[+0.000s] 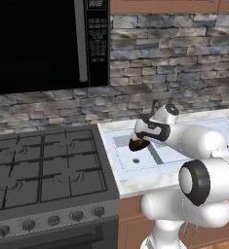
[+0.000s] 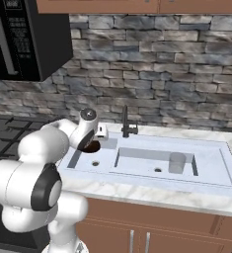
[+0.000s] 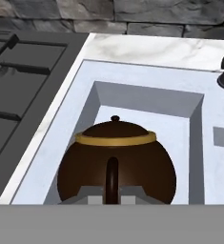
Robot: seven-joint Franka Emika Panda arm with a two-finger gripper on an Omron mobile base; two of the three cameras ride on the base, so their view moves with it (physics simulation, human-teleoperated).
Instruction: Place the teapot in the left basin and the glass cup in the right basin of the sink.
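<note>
My arm (image 1: 203, 146) reaches forward and down, elbow bent, wrist tilted; the gripper (image 1: 139, 141) is closed tight (fingers (image 3: 87, 195) clamped on the handle).

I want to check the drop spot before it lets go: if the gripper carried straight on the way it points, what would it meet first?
The gripper, shut on the teapot, points down into the left basin. The pot's underside would likely meet that basin's floor first; the remaining gap is unclear.

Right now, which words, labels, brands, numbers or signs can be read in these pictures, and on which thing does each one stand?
None can be read.
Microwave control panel: display digits and button labels are there, but too small and blurred to read.
Teapot, sink, stove: no text.
</note>
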